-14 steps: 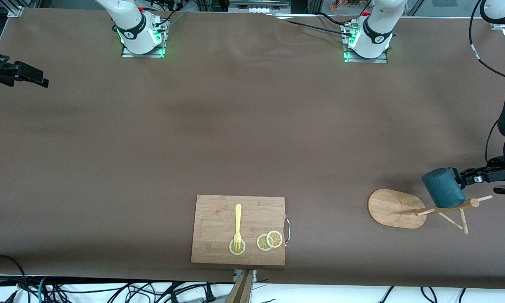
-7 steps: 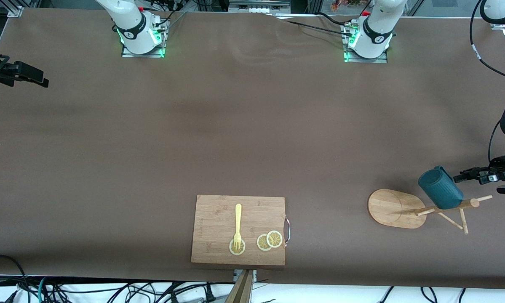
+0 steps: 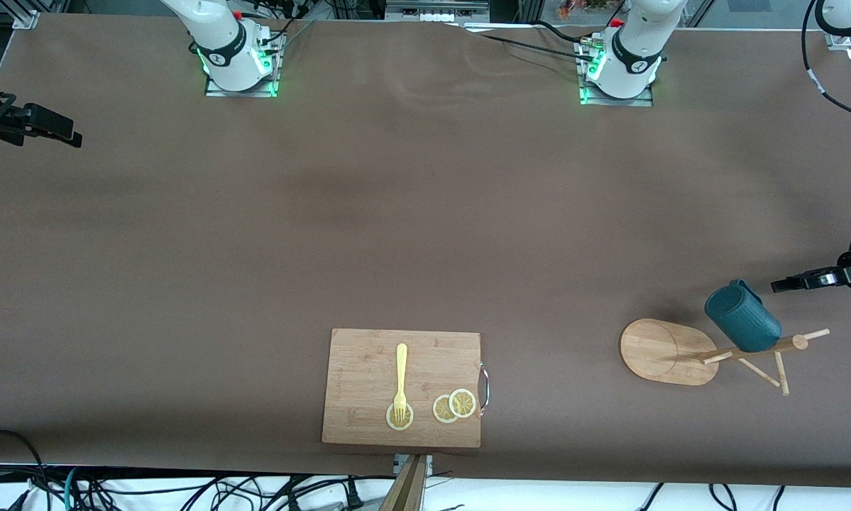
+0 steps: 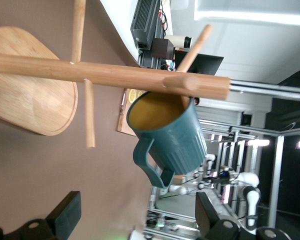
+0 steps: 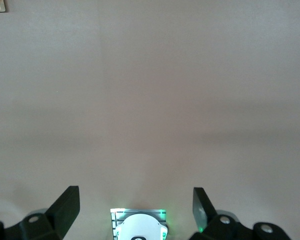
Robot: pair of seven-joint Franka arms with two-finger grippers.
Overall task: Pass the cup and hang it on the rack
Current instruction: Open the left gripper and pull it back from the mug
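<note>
Cup hung on the rack, left tool let go; the step in hand is a clean retreat.

Nearest the front camera, a cutting board (image 3: 402, 387) with a fork (image 3: 400, 380) and lemon slices (image 3: 454, 405) lies at six o'clock on the desk (image 3: 397, 213). Toward four o'clock stands the rack (image 3: 670, 351), pale bamboo with an oval base, and the cup (image 3: 742, 326) hangs on a peg, its ribbed dark teal wall tilted, yellowish inside and handle showing in the left wrist view (image 4: 167, 140). The left tool (image 3: 787, 285), at three o'clock over the desk, is released and apart from the cup. It should back straight away from the handle, avoiding any brush against the pegs. The right tool (image 5: 135, 210) waits at ten o'clock, spread wide, holding nothing.
</note>
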